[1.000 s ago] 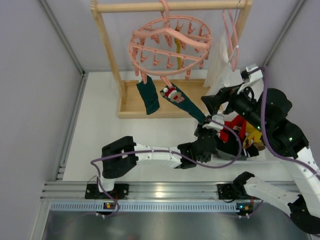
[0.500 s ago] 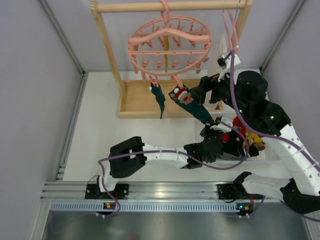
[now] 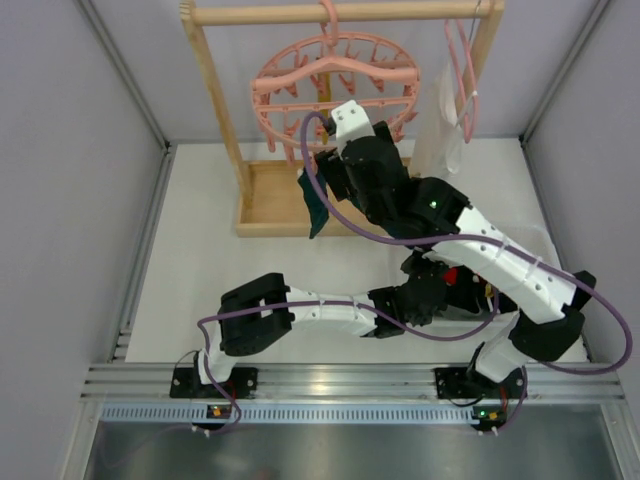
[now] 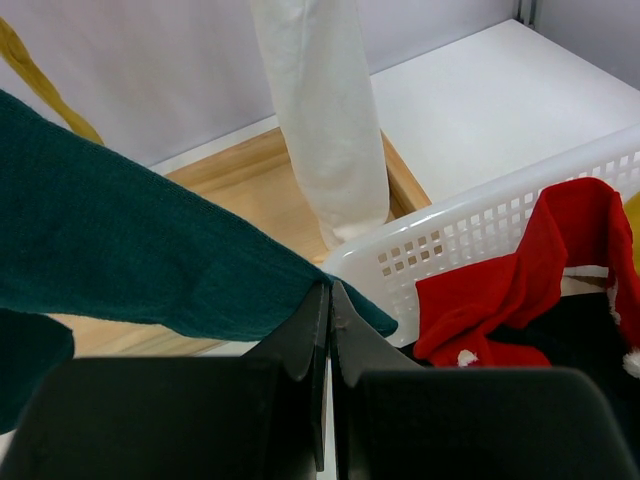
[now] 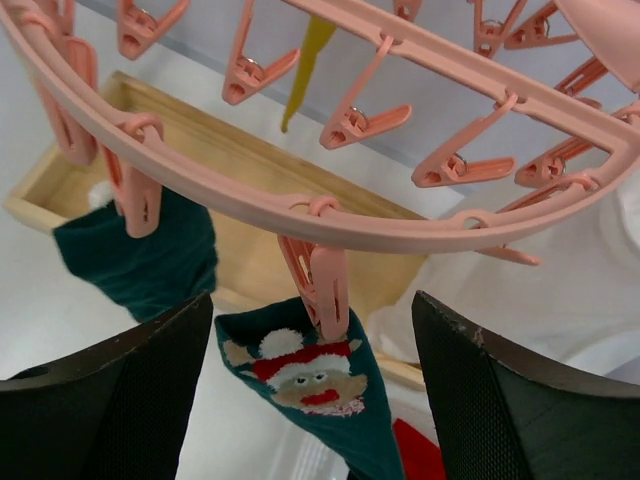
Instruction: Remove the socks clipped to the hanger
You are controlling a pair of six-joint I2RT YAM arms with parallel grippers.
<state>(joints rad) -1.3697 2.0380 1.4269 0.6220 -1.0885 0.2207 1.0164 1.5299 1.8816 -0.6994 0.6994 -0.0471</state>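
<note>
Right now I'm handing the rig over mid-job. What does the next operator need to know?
Left tool: shut on the toe of a teal sock, probably the reindeer-face one.
Right tool: open, fingers either side of the pink peg that clips the reindeer-face sock to the round hanger. It is not touching the peg.
Still clipped: that sock, a plain teal sock beside it, and a yellow sock further back.
Done: at least one red sock lies in the white basket.
Left: free the clipped socks, starting with this peg.
</note>
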